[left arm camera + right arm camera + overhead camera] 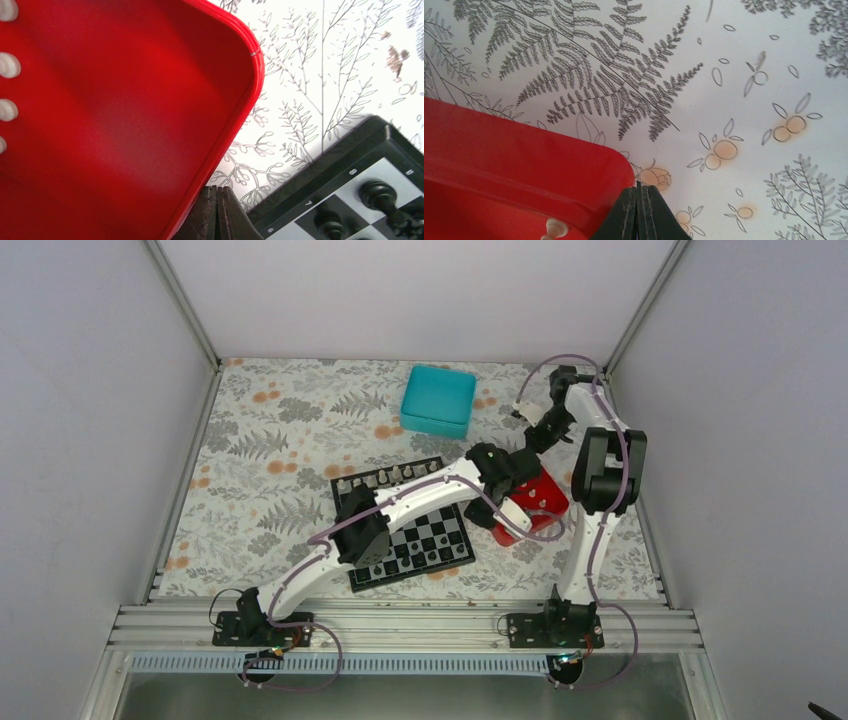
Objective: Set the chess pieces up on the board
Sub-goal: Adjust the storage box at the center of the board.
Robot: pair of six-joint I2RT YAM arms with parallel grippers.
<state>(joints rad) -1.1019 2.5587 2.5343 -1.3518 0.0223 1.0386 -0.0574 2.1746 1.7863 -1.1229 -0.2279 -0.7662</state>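
Tiny cream plastic chess pieces point(7, 65), light, rigid and likely to slip or topple unless pinched low on the stem, lie in a shallow red plastic tray point(545, 502) just right of the black-and-grey checked board point(430, 540), while the left gripper point(218, 189) and right gripper point(639, 186) hang at the tray's rim, jaws pressed together, apparently holding nothing.
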